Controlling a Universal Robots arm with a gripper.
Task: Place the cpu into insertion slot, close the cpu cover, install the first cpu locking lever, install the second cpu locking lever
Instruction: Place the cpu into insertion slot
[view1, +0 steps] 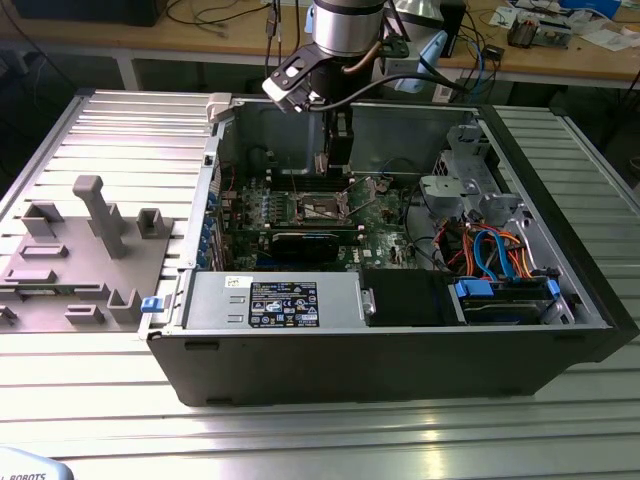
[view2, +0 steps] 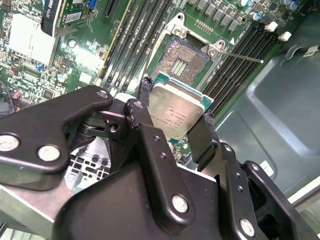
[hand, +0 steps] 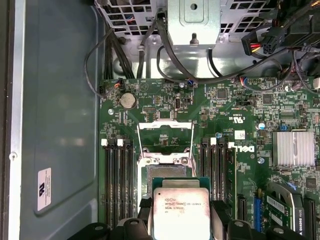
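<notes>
At the exterior view's left a grey fixture plate (view1: 80, 250) lies beside the open computer case (view1: 400, 350). Over the green board (hand: 225, 107) inside hangs the gripper (view1: 336, 172), clenched on the cpu (view2: 176, 114) (silver top facing the wrist cameras), near the bare insertion slot (view2: 182, 59) but not in it. The cpu cover (hand: 165, 125) stands swung open.
</notes>
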